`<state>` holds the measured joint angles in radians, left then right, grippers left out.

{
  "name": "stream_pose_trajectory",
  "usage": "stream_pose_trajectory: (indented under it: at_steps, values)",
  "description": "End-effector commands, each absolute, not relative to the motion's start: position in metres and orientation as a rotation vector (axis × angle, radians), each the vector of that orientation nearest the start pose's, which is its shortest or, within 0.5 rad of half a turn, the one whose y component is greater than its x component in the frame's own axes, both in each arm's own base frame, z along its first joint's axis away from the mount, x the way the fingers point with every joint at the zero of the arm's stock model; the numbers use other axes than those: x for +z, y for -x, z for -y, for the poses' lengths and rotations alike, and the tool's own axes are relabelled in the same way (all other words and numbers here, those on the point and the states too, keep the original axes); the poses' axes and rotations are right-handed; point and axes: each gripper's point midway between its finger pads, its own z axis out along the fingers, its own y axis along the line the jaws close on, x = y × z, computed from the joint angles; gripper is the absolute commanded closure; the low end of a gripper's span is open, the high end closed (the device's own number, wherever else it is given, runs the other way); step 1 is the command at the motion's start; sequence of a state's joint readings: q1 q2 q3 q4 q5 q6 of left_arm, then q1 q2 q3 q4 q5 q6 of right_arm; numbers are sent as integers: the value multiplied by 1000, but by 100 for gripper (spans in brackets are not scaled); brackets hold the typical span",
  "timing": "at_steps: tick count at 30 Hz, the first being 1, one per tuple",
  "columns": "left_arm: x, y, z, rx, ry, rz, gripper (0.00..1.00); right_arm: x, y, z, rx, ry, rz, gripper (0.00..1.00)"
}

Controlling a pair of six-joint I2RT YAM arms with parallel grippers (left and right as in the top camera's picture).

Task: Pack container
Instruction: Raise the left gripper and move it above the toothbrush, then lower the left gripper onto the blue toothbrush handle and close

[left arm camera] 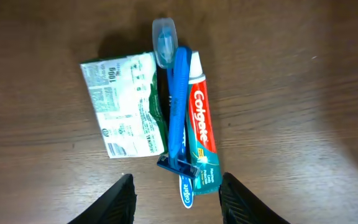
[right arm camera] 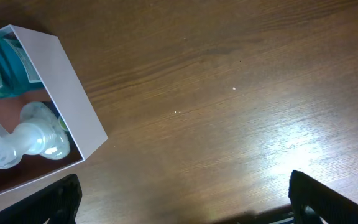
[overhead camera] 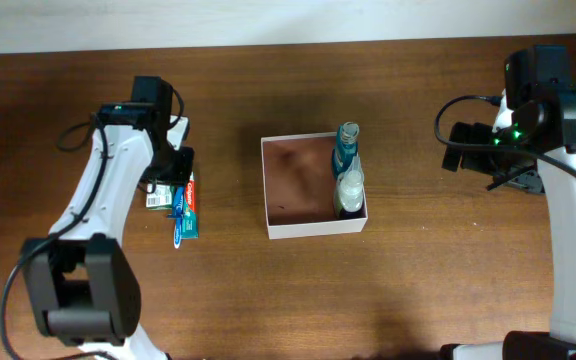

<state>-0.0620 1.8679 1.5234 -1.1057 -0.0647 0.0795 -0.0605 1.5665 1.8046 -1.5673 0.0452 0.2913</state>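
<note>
Fingers (left arm camera: 120, 202) of left gripper (left arm camera: 176, 186): apart, not clamped on anything. They straddle the near end of a small pile lying on the table (overhead camera: 418, 290). No contact with the pile is visible.

Pile, seen from the left wrist:
- toothpaste tube (left arm camera: 201, 137), red and teal, lying flat, with its flat crimped end towards the fingers
- blue razor (left arm camera: 179, 106) lying on the tube's left edge and parallel to it, head towards the fingers
- green and white packet (left arm camera: 126, 102) flat on the far side of the razor from the tube, overlapping a dark strip next to the razor
- clear blue cap (left arm camera: 165, 40) at the far end of that dark strip; can't tell what the item is

In the overhead view the whole pile sits left of the container (overhead camera: 313, 225), well apart from it.

The container is mid-table, open top, white walls, reddish-brown floor. Inside it are two bottles, both against its right wall: a teal bottle (overhead camera: 347, 148) at the far right corner and a clear bottle (overhead camera: 350, 185) just beside it on the near side. The rest of the container floor is bare.

right gripper (right arm camera: 184, 176): fingers spread wide, nothing between them, over bare wood. It is right of the container and well apart from it. Its wrist camera catches only the container's corner with the bottles.
</note>
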Motion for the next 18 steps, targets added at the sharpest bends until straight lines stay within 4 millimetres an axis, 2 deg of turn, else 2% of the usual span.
stream_pose_trajectory:
  at_steps: [1,18]
  values:
    - [86,-382,8,117,-208,-3033,55,264,-299,30,-37,-522,-2816,2]
    - [77,-381,9,112,-210,-3044,63,264,-299,30,-38,-522,-2816,2]
